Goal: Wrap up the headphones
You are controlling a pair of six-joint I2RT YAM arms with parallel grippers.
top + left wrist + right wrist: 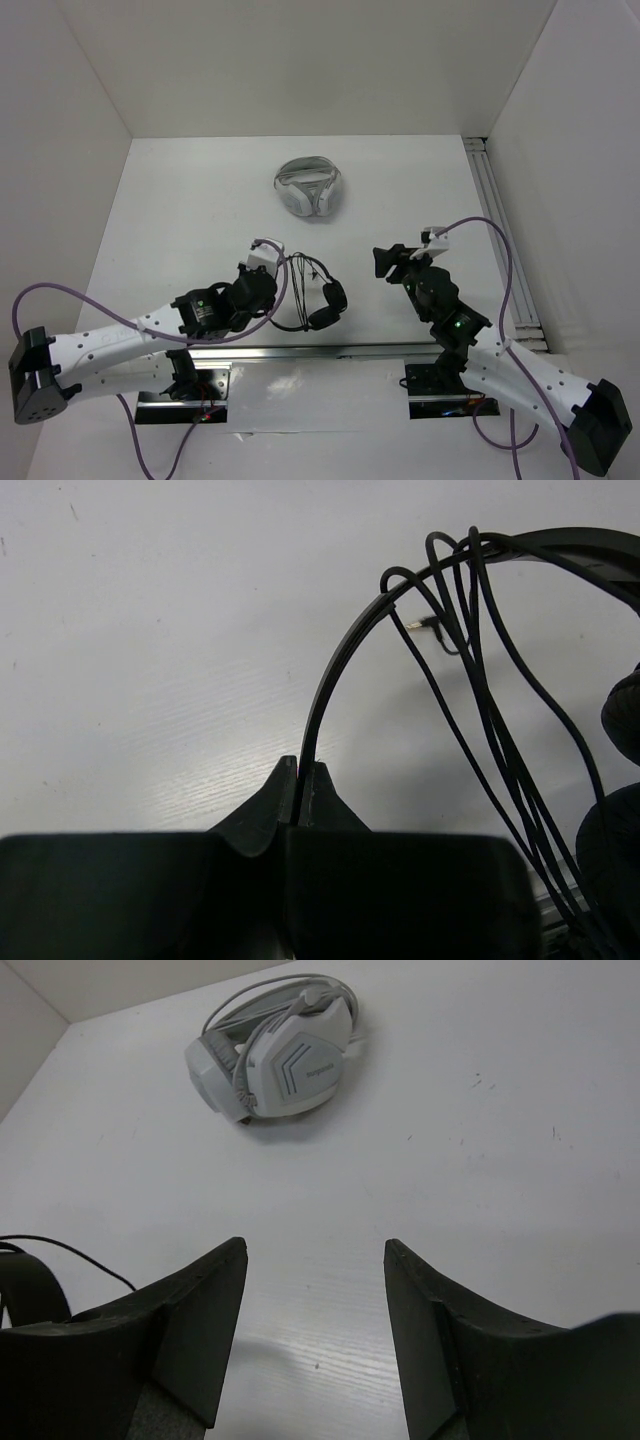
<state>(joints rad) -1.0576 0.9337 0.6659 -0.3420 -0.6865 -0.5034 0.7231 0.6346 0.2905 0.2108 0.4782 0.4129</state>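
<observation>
Two arms reach over a plain white table [180, 190], and between them, near its front edge, sit the small black on-ear headphones [328, 300] with a thin plastic headband, round padded ear pads and a long thin cable. The left gripper [283, 272] is clamped on them: in the left wrist view its two dark fingers [260, 810] are pressed together with the headband [340, 670] pinched edge-on between their tips, and the band arches up and to the right from there. Several strands of the cable [500, 740] cross over the top of that arch and run down toward the ear pads [615, 860] at the right edge of the view; a small metal plug end [430, 625] shows just under the band. Whether the headphones rest on the table or are lifted off it cannot be told. The right gripper [378, 262] is to the right of the headphones, apart from them, its fingers pointing toward them; its jaws stand spread wide with nothing between them. Well beyond both arms, toward the back of the table, lies a bulky white-and-grey plastic headset [308, 187], touched by neither gripper.
</observation>
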